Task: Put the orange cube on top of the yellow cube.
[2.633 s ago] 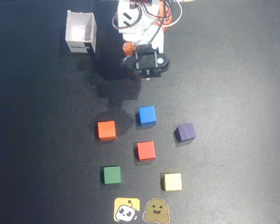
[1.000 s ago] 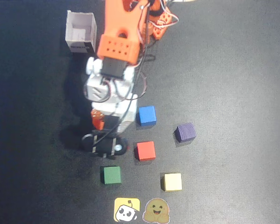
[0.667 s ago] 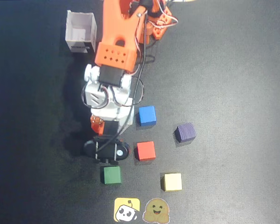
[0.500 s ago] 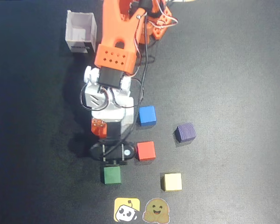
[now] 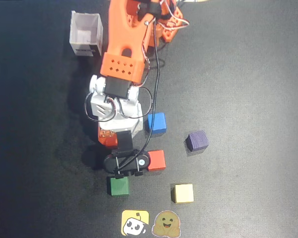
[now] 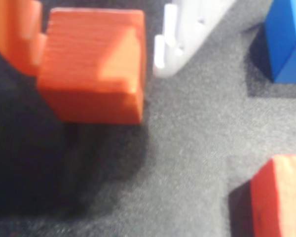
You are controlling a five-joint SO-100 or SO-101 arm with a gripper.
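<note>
In the wrist view the orange cube (image 6: 93,64) sits on the dark mat between my gripper's (image 6: 98,59) two fingers. The orange finger (image 6: 15,34) touches its left side. The white finger (image 6: 180,34) stands to its right with a narrow dark gap, so the jaws are open around the cube. In the overhead view the gripper (image 5: 109,139) points down left of centre and covers that cube. The pale yellow cube (image 5: 183,193) lies apart, to the lower right of the gripper, and is out of the wrist view.
A redder cube (image 5: 156,159) lies just right of the gripper and shows in the wrist view (image 6: 281,197). A blue cube (image 5: 156,122) shows there too (image 6: 288,39). A green cube (image 5: 119,186), a purple cube (image 5: 196,141), a white box (image 5: 84,48) and two stickers (image 5: 135,223) are also present.
</note>
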